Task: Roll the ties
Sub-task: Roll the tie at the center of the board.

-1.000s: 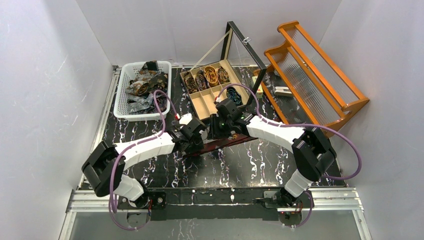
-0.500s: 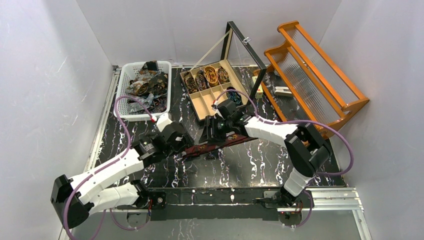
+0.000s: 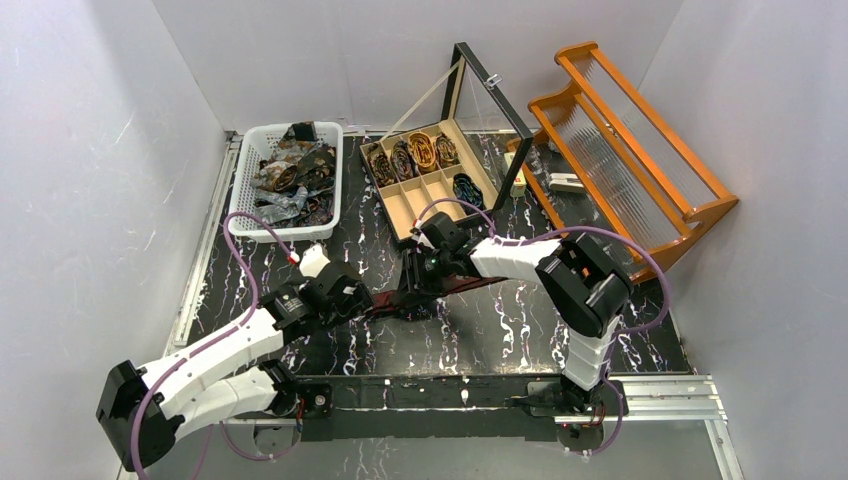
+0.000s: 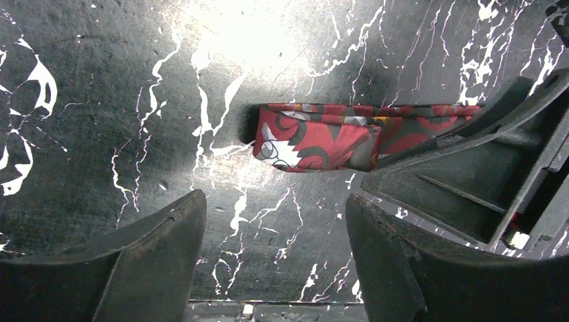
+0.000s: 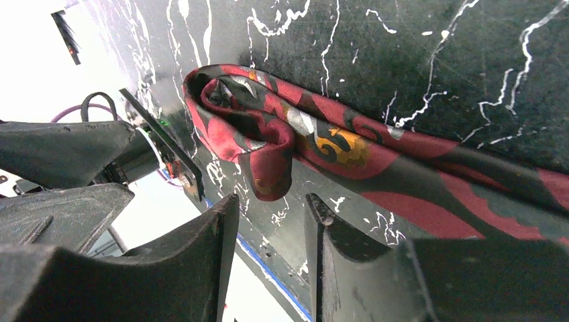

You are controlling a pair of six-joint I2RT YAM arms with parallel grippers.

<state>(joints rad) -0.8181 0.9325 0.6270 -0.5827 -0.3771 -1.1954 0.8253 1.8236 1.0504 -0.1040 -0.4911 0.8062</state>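
Red patterned tie (image 3: 480, 284) (image 4: 315, 137) (image 5: 268, 134): lies stretched across the middle of the black marbled table (image 3: 500, 330), left end folded back on itself into a loose first turn, the remainder flat and running rightward. Right gripper (image 3: 415, 285) (image 5: 272, 201): poised at that folded end, jaws narrowly parted, fabric at the mouth of the gap but not pinched. Left gripper (image 3: 350, 295) (image 4: 272, 208): just left of the fold, jaws wide apart, only bare table between the fingers (image 4: 161, 235). Behind, toward the far edge: wooden compartment box (image 3: 412, 208) with glass lid raised, holding rolled ties (image 3: 422, 150) in the back row and a blue coil (image 3: 467, 190) in a nearer right compartment. Left of the box: white basket (image 3: 240, 190) heaped with loose ties (image 3: 295, 170). Right of the box: orange wooden rack (image 3: 640, 150).
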